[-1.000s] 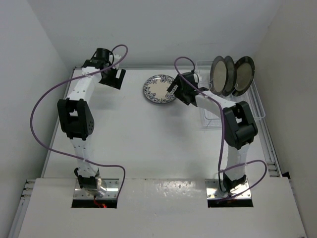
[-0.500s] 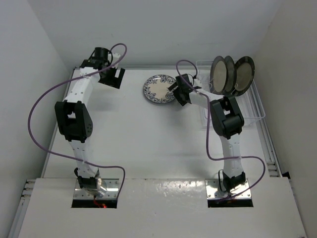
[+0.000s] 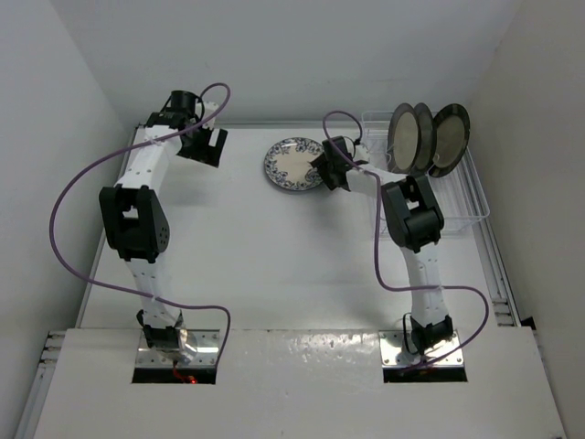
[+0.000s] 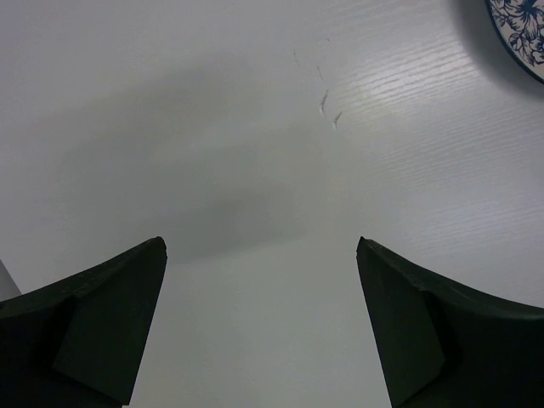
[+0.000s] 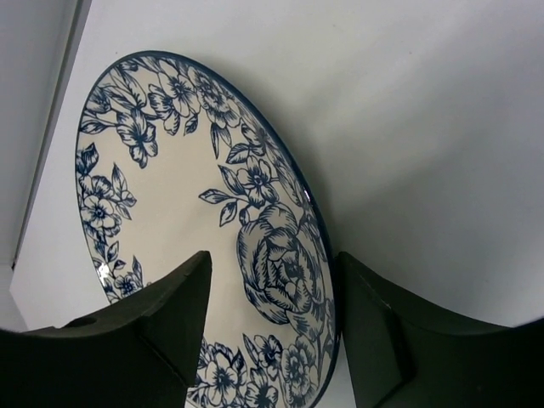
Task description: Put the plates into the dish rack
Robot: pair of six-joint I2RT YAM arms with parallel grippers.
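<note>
Bare table (image 3: 274, 247) lies open at centre; three upright plates (image 3: 411, 137) (far right) crowd the dish rack (image 3: 477, 203).

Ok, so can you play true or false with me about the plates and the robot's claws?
1. Three plates are standing up in the dish rack. True.
2. The blue flowery plate is in the rack too. False: it lies flat on the table, to the left of the rack.
3. The left claw is holding a plate. False: it is open over bare table and holds nothing.
4. The right claw is at the flowery plate's edge, with the rim between its fingers. True.
</note>
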